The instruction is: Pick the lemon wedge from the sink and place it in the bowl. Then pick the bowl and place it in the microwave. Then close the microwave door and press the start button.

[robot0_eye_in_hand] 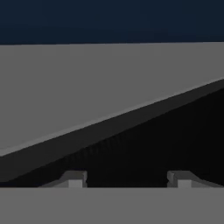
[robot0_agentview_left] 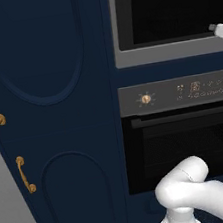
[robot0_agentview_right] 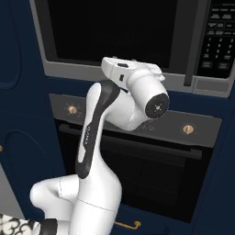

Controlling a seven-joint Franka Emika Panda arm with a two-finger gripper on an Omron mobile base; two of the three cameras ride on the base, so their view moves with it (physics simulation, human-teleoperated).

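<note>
The microwave is built in above the oven. Its door, black glass in a silver-grey frame, stands shut. The control panel of small buttons sits at its right side. My hand is raised against the lower frame of the door, and its tip pokes in at the right edge of the left base view. In the hand view my gripper is open, nothing between its fingertips, close up to the grey frame and the dark glass. The lemon wedge, sink and bowl are out of view.
Below the microwave is an oven with a brass knob, a display panel and a dark door. Tall navy cabinet doors with brass handles fill the left. My arm's elbow stands in front of the oven.
</note>
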